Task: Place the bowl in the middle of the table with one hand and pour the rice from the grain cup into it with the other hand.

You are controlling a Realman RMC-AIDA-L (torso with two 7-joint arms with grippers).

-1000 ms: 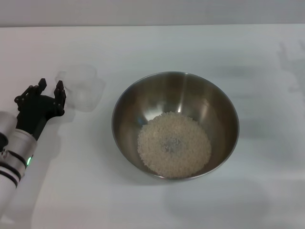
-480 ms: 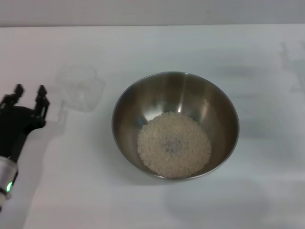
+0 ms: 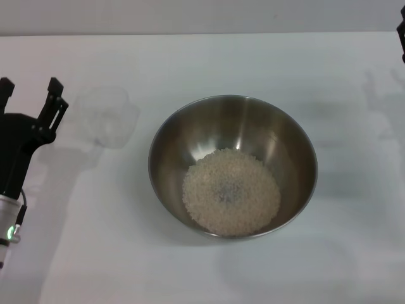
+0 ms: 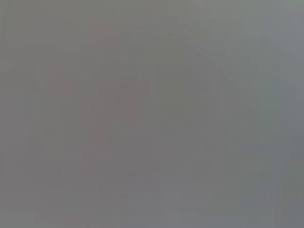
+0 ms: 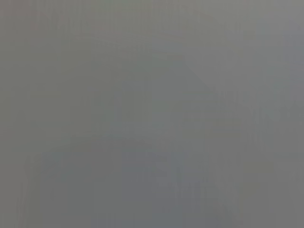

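The steel bowl (image 3: 215,120) stands upright in the middle of the white table (image 3: 253,57). A pale heap of rice (image 3: 231,192) lies in its bottom. The clear grain cup (image 3: 104,117) stands on the table to the left of the bowl, and no rice shows in it. My left gripper (image 3: 28,88) is open and empty at the left edge, apart from the cup. Only a dark sliver of my right gripper (image 3: 401,31) shows at the far right edge. Both wrist views are plain grey and show nothing.
Faint shadows lie on the table at the far right and under the left arm. The table's far edge runs along the top of the head view.
My left gripper has drawn back from the cup toward the left edge and now looks larger. The cup stays on the table. A sliver of the right gripper has appeared at the far right.
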